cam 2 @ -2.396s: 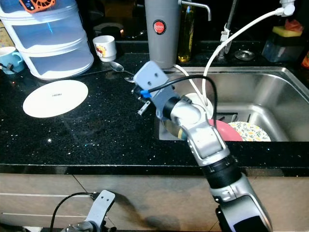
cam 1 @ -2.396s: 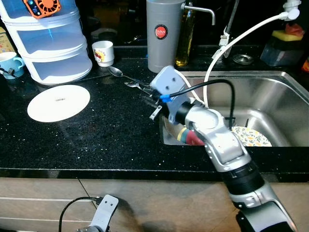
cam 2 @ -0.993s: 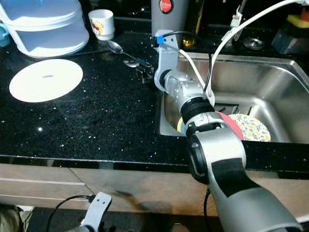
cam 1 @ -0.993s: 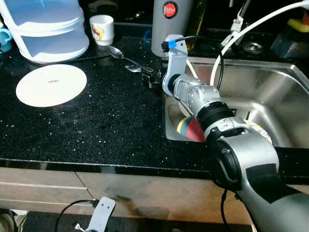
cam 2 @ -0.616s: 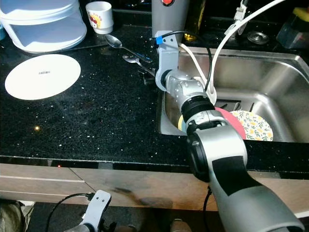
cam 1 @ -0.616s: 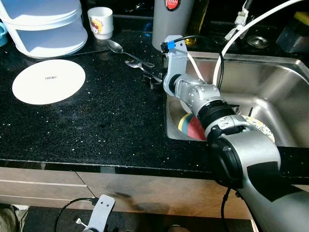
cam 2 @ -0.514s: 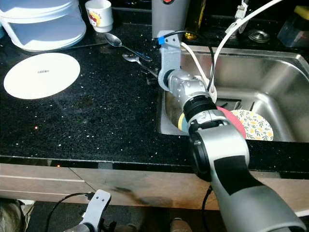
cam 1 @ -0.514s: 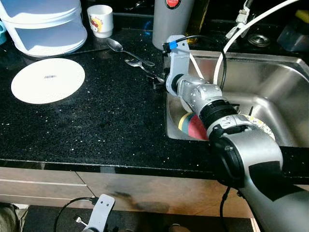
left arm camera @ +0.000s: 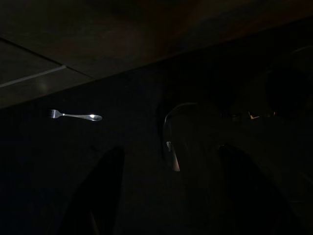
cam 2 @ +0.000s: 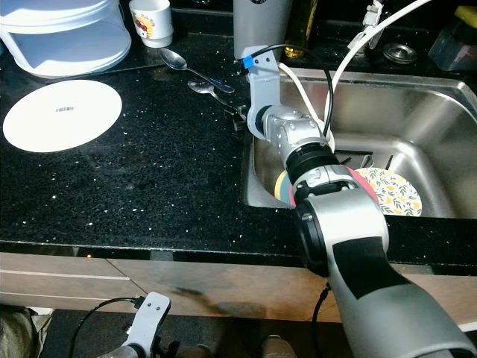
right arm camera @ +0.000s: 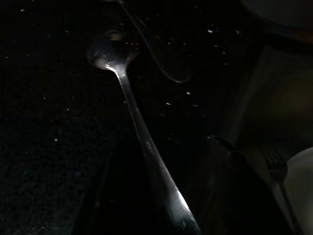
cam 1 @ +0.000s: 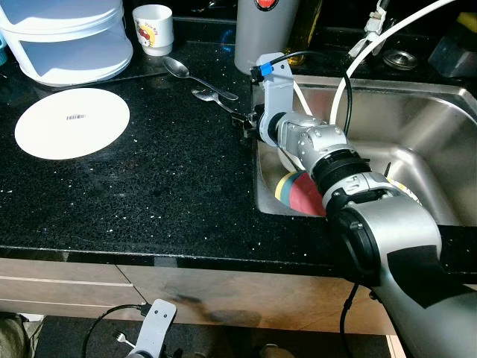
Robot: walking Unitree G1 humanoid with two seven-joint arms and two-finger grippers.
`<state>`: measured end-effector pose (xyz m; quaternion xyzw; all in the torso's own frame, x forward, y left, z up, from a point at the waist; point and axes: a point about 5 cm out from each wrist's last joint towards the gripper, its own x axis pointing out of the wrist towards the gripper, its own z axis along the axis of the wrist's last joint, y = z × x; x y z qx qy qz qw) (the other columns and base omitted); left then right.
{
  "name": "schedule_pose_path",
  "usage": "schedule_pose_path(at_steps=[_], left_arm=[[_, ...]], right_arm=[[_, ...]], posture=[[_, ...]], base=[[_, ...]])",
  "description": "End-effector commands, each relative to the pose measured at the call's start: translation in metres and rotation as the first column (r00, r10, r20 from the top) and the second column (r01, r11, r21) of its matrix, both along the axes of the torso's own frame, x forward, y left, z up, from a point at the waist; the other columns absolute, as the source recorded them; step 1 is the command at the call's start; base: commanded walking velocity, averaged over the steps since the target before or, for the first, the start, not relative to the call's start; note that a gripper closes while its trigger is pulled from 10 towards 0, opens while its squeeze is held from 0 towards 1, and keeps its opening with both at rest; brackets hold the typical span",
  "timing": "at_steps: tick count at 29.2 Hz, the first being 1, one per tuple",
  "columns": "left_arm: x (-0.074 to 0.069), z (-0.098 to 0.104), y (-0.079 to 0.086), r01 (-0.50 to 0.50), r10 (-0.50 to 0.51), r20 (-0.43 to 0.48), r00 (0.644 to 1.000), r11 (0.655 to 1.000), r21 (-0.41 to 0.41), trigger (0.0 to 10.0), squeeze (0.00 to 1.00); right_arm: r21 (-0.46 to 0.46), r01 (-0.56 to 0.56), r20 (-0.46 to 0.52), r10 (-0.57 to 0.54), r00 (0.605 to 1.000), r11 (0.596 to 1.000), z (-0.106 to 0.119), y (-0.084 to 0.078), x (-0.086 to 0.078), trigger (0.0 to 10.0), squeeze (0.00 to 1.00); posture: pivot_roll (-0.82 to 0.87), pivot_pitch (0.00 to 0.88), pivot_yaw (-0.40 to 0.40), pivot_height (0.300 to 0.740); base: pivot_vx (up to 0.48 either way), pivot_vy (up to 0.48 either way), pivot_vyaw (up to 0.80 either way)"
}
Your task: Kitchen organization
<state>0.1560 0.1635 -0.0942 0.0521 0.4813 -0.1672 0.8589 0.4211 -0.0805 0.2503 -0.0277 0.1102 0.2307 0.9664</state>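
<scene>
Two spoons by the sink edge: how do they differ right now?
The nearer spoon has its handle end lying between the fingers of the right gripper; the farther spoon lies apart from it, closer to the white cup. The farther spoon's bowl looks larger and rounder; the nearer spoon's looks smaller. Whether the nearer spoon is clamped I cannot tell. Both are bare metal, lying flat on the black countertop at a similar slant.

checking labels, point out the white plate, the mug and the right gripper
white plate (cam 1: 72, 123), left eye view, middle of its face
mug (cam 1: 154, 19), left eye view, its side wall
right gripper (cam 1: 242, 119), left eye view, between the fingertips
</scene>
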Motion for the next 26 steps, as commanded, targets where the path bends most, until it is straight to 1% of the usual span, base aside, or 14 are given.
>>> schedule_pose_path(at_steps=[1, 6, 14, 18, 21, 22, 24, 26], left_arm=[[-0.032, -0.012, 0.005, 0.012, -0.009, -0.120, 0.993, 1.000, 0.024, 10.0, 0.00], [-0.030, -0.012, 0.005, 0.012, -0.009, -0.118, 0.993, 1.000, 0.024, 10.0, 0.00], [-0.026, -0.011, 0.004, 0.012, -0.009, -0.113, 0.994, 1.000, 0.024, 10.0, 0.00], [-0.025, -0.010, 0.004, 0.011, -0.008, -0.112, 0.994, 1.000, 0.027, 10.0, 0.00], [-0.024, -0.010, 0.004, 0.010, -0.007, -0.111, 0.994, 1.000, 0.027, 10.0, 0.00], [-0.024, -0.010, 0.005, 0.011, -0.008, -0.111, 0.994, 1.000, 0.028, 10.0, 0.00], [-0.024, -0.010, 0.005, 0.011, -0.008, -0.111, 0.994, 1.000, 0.028, 10.0, 0.00], [-0.023, -0.010, 0.005, 0.012, -0.009, -0.111, 0.994, 0.999, 0.030, 10.0, 0.00]], right_arm=[[-0.035, -0.007, -0.071, 0.005, 0.997, 0.999, -0.014, -0.002, -0.002, 0.0, 0.00], [-0.032, -0.038, -0.086, 0.036, 0.996, 0.999, -0.013, 0.000, -0.003, 0.0, 0.00], [0.014, -0.077, -0.104, 0.078, 0.992, 0.997, -0.010, 0.001, -0.004, 0.0, 0.00], [0.099, -0.102, -0.109, 0.112, 0.988, 0.990, -0.005, 0.001, -0.005, 0.0, 0.00], [0.117, -0.107, -0.109, 0.120, 0.987, 0.987, -0.003, 0.001, -0.005, 0.0, 0.00], [0.145, -0.112, -0.100, 0.127, 0.987, 0.983, 0.000, 0.001, -0.004, 0.0, 0.00], [0.158, -0.115, -0.095, 0.131, 0.987, 0.981, 0.001, 0.002, -0.004, 0.0, 0.00], [0.244, -0.152, -0.070, 0.174, 0.982, 0.958, 0.010, 0.005, -0.005, 0.0, 0.00]], posture=[[0.07, 0.177, -0.058, 0.740], [0.07, 0.178, -0.060, 0.740], [0.06, 0.172, -0.057, 0.740], [0.06, 0.168, -0.054, 0.740], [0.06, 0.168, -0.053, 0.740], [0.06, 0.166, -0.051, 0.740], [0.06, 0.166, -0.051, 0.740], [0.06, 0.163, -0.050, 0.740]], base=[[0.000, 0.000, 0.00], [0.000, 0.000, 0.00], [0.000, 0.000, 0.00], [0.000, 0.000, 0.00], [0.000, 0.000, 0.00], [0.000, 0.000, 0.00], [0.000, 0.000, 0.00], [0.000, 0.000, 0.00]])
